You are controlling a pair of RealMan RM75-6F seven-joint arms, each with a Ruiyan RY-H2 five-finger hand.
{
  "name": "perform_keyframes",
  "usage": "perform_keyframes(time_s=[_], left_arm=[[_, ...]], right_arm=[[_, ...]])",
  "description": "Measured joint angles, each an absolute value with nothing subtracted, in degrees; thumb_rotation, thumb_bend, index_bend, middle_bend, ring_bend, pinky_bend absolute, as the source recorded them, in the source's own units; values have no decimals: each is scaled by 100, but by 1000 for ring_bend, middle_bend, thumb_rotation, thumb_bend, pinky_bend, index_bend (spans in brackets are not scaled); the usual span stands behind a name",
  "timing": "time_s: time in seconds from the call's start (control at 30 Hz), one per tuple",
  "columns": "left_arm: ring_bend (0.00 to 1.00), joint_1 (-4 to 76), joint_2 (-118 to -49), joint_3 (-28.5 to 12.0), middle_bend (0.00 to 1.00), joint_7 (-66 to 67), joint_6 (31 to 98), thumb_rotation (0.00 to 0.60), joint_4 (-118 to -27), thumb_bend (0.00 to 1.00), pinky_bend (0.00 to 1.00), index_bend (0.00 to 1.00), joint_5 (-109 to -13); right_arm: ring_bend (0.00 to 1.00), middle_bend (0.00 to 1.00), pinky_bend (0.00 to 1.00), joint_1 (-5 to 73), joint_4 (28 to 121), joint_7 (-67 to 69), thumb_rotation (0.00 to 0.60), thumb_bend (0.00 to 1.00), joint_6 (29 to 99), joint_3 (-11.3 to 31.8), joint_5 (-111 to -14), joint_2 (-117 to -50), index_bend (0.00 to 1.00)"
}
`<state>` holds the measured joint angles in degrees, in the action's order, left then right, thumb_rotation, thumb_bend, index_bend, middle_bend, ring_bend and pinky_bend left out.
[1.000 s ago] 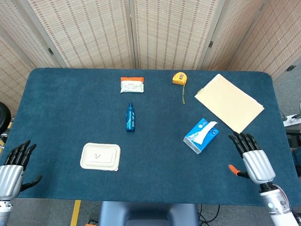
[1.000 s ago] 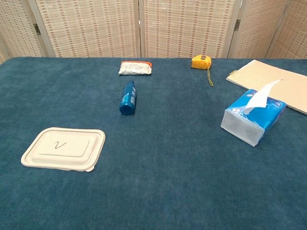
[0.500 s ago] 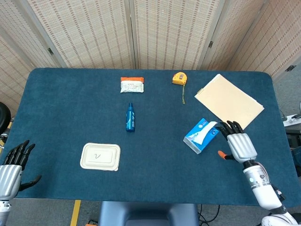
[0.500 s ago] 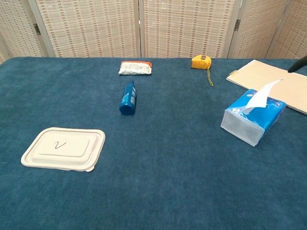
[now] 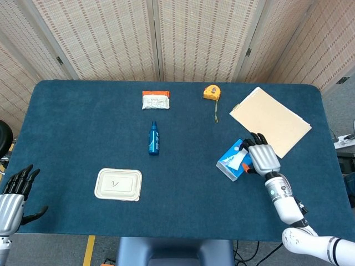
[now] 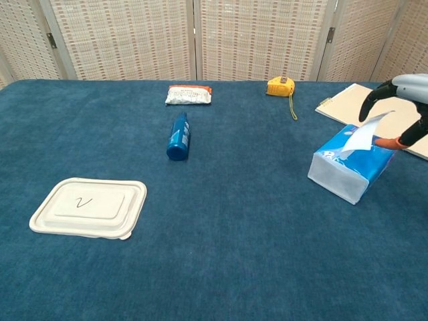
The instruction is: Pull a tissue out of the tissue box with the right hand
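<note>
Fingers (image 6: 372, 99) of the right hand (image 5: 263, 156) curve downward, spread apart, over the far end of the tissue box (image 6: 352, 165), with the orange-tipped thumb just beside the raised tissue (image 6: 362, 136). Nothing is plainly pinched between them; whether a fingertip touches the tissue cannot be told from either view. In the head view the hand covers the box's right end, its forearm running back toward the near right edge of the surface (image 5: 72, 127).

The tissue box, blue with a clear wrapped end, lies on the right half of the blue-covered surface, turned at an angle, the white tissue standing up out of its top slot. Just behind it lies a tan folder (image 5: 270, 120), and further back a yellow tape measure (image 5: 211, 92) with its cord trailing toward the box.

Near the middle a blue bottle (image 5: 153, 138) lies on its side, with a white and orange packet (image 5: 155, 100) behind it. A white lidded container (image 5: 118, 184) sits on the near left.

The left hand (image 5: 15, 195) hangs over the near left corner of the surface, fingers apart and holding nothing.
</note>
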<state>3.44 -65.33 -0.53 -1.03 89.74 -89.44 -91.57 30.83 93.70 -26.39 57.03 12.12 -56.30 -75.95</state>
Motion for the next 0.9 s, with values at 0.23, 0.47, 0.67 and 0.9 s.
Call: perform_keyframes(time_s=[0.23,0.47,0.67,0.9], left_arm=[[0,333,-6528,-54,0,-150,9013,600,-8934,233,146,0,-9181],[0,336,-6527,-47,0,-164,9010,600,-8932,233,146,0,-9195],[0,337,-6520,-39,0,-171,9011,600,-8938,233,147,0,-9212],[0,336,-6502,-39,0,-219,9005,600,-8941,234,147,0,-9201]], right_arm=[[0,397,0,3162,9166,-2707,600,342,5827,1132,-5560,-7770,557],[24,447,0,3169,9014,-2619,600,359,6036,1090,-5661,-7879,601],[37,456,0,3168,9017,-2591,600,363,6131,1077,-5690,-7869,609],[41,459,0,3122,9335,-2466,600,374,6404,1122,-5986,-7706,615]])
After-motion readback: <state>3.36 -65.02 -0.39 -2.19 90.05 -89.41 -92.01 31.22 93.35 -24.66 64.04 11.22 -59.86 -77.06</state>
